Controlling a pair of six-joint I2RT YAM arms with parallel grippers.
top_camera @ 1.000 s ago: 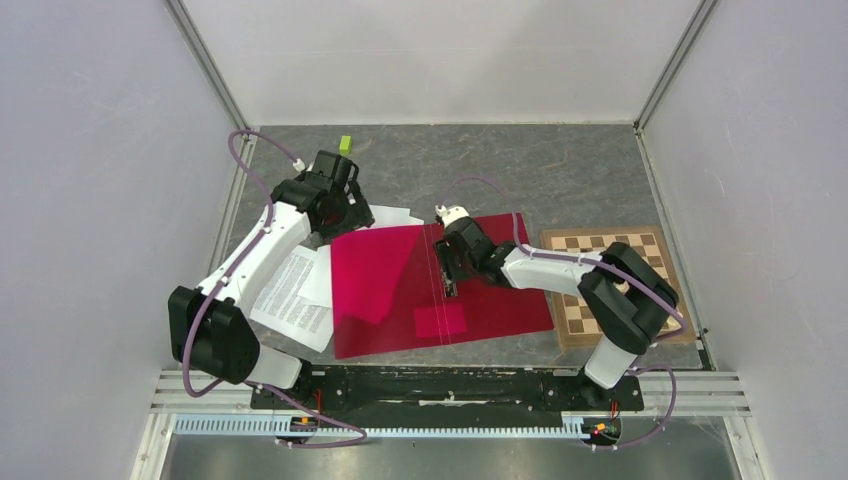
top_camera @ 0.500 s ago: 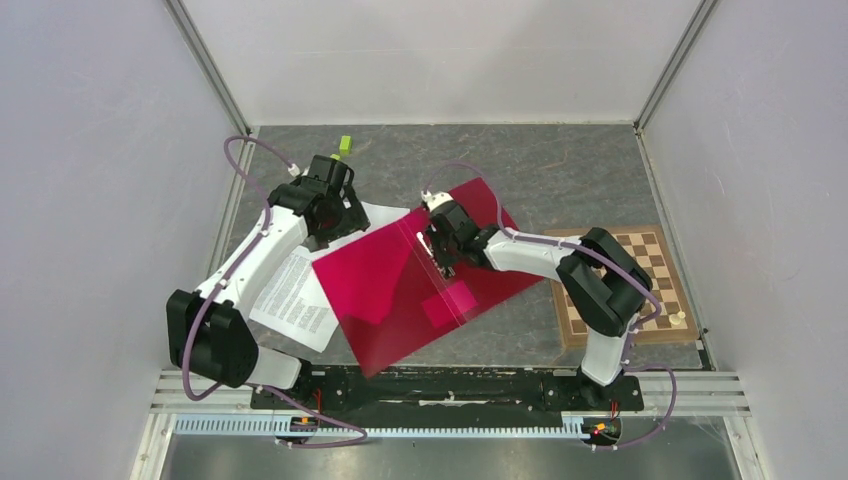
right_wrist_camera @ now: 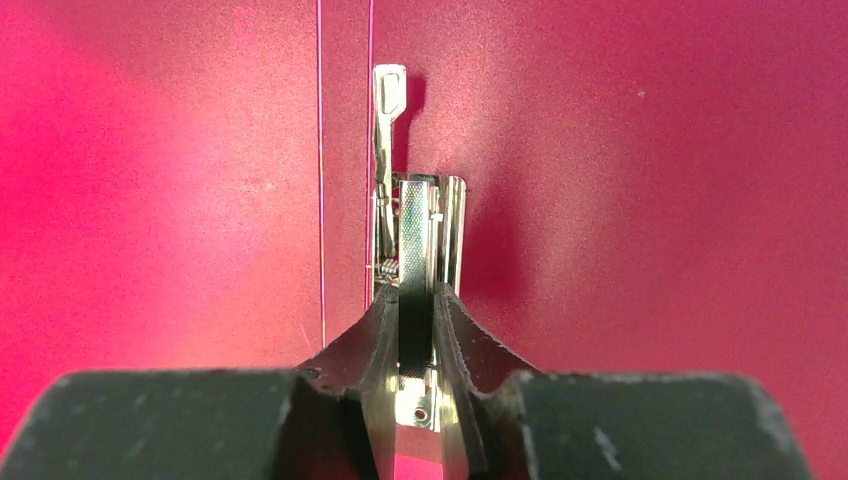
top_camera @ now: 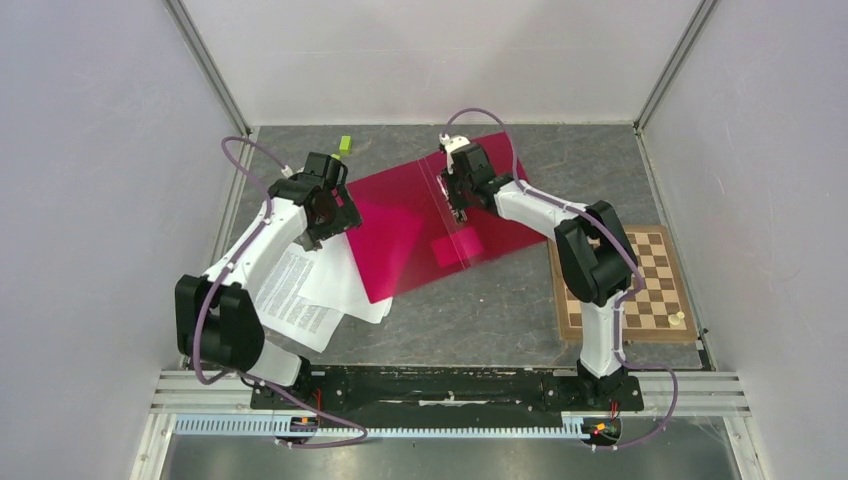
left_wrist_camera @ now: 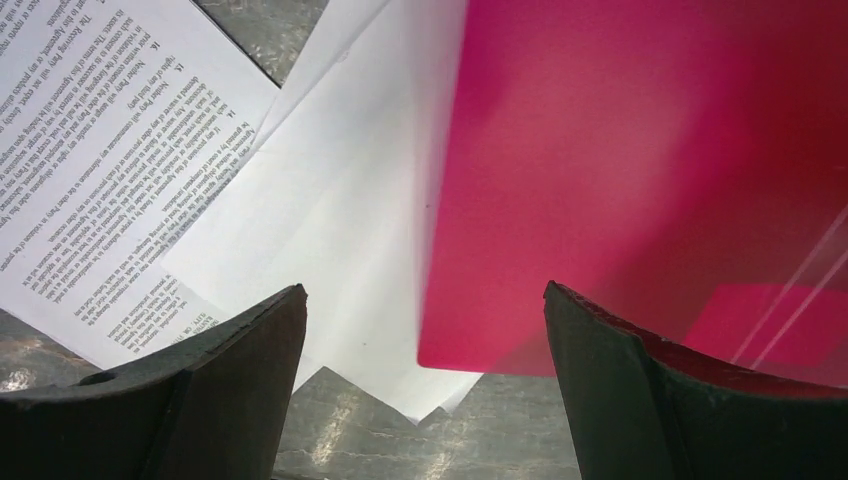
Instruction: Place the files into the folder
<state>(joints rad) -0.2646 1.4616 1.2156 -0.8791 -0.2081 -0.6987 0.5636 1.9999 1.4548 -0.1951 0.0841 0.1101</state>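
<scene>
Right gripper (right_wrist_camera: 415, 308) is clenching the silver lever of the metal clip (right_wrist_camera: 420, 215) on the spine of the red folder (top_camera: 405, 230), which is lying open and slanted across the far middle of the table (top_camera: 480, 320). The folder's near-left corner is overlapping the files (top_camera: 300, 290), which are fanning out on the table's left side. Left gripper (left_wrist_camera: 425, 300) is hanging over that overlap with its jaws spread wide, gripping nothing. The right forearm is crossing the folder's right half. A chessboard (top_camera: 640, 290) is lying near the folder's right corner, and a small green block (top_camera: 344, 144) is sitting by the far-left edge.
</scene>
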